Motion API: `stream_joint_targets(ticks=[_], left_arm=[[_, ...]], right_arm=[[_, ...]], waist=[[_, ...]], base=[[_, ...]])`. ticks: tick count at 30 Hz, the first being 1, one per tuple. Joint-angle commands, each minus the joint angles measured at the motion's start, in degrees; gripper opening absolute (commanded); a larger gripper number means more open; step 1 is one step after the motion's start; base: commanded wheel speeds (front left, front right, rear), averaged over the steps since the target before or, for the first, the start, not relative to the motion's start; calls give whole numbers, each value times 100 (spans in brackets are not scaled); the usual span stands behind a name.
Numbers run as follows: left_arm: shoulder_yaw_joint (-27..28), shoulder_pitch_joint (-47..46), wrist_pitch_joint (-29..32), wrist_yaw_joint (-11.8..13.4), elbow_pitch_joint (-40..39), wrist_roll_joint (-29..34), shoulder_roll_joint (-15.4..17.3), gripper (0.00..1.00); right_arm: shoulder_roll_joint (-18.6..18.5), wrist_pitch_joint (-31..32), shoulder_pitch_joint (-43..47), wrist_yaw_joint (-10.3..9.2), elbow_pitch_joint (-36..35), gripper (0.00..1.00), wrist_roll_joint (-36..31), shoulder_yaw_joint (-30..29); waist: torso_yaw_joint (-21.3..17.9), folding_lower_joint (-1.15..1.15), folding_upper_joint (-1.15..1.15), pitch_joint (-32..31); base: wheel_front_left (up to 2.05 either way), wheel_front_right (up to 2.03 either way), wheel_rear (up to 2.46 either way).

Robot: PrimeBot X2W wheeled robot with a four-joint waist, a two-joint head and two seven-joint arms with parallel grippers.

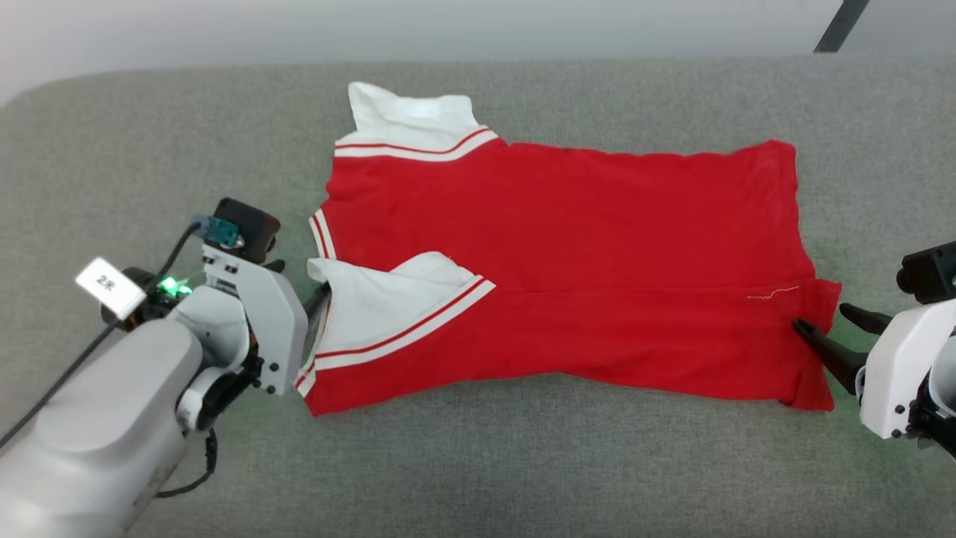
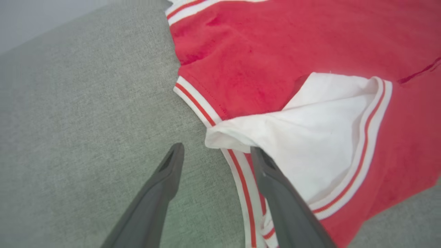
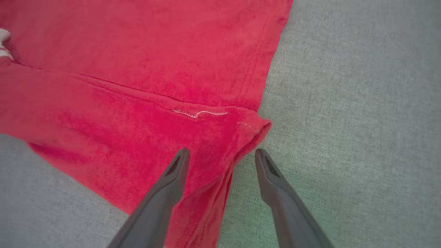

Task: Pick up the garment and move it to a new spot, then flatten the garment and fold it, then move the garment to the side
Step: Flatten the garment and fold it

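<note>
1. Nearest, left gripper (image 2: 217, 148): jaws apart, holding nothing. One finger is over the grey cushion (image 2: 86, 103), the other over the striped trim (image 2: 241, 179) at the neck end of the garment (image 1: 567, 246).
2. Beside it, right gripper (image 3: 222, 151): jaws apart, empty, straddling the hem corner of the near flap, with a loose white thread (image 3: 200, 113) just beyond.
3. Garment, position: spread on the grey cushion between the two grippers, about the middle of the head view.
4. Near flap: the near long edge lies turned over the body along a straight crease, and the near white sleeve (image 1: 388, 299) rests on top of the red.
5. Orientation: long axis runs across the robot, left to right, with neck and sleeves toward its left and hem toward its right.
6. Far side: the far white sleeve (image 1: 411, 119) juts out past the far edge, unfolded.
7. Step, judged: folding, with one lengthwise fold laid. The next move likely calls for both grippers to reach the far edge, pinch it at sleeve end and hem end, and draw it evenly over the flap.
</note>
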Motion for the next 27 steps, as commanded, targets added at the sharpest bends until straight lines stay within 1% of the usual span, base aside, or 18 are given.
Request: stream_joint_targets(ticks=[1, 8, 12, 17, 22, 25, 27], left_arm=[[25, 74, -30, 30, -45, -42, 54, 100], [87, 365, -172, 253, -483, -76, 278, 100], [148, 661, -143, 472, -850, -219, 413, 100], [218, 1036, -54, 746, -1346, -425, 637, 100], [311, 1266, 213, 974, -1655, -713, 849, 100], [329, 1282, 560, 1047, -1682, -916, 932, 100], [329, 1253, 837, 1079, -1660, -1098, 930, 100]], right_arm=[[-24, -1, 91, -6, -56, 100, -12, -42], [-10, -183, 423, -6, -448, 100, -150, -278], [31, -429, 738, -6, -749, 100, -305, -520], [191, -769, 1217, -6, -1216, 100, -550, -911], [445, -779, 1752, -6, -1711, 100, -758, -1352], [667, -661, 2070, -6, -2010, 100, -854, -1637], [802, -556, 2251, -6, -2188, 100, -912, -1819]], waist=[[16, 0, 0, -145], [48, 0, 0, -536], [52, 0, 0, -758], [-18, 0, 0, -976], [-158, 0, 0, -1089], [-272, 0, 0, -1116], [-352, 0, 0, -1120]], base=[[0, 0, 0], [0, 0, 0], [0, 0, 0], [0, 0, 0], [0, 0, 0], [0, 0, 0], [0, 0, 0]])
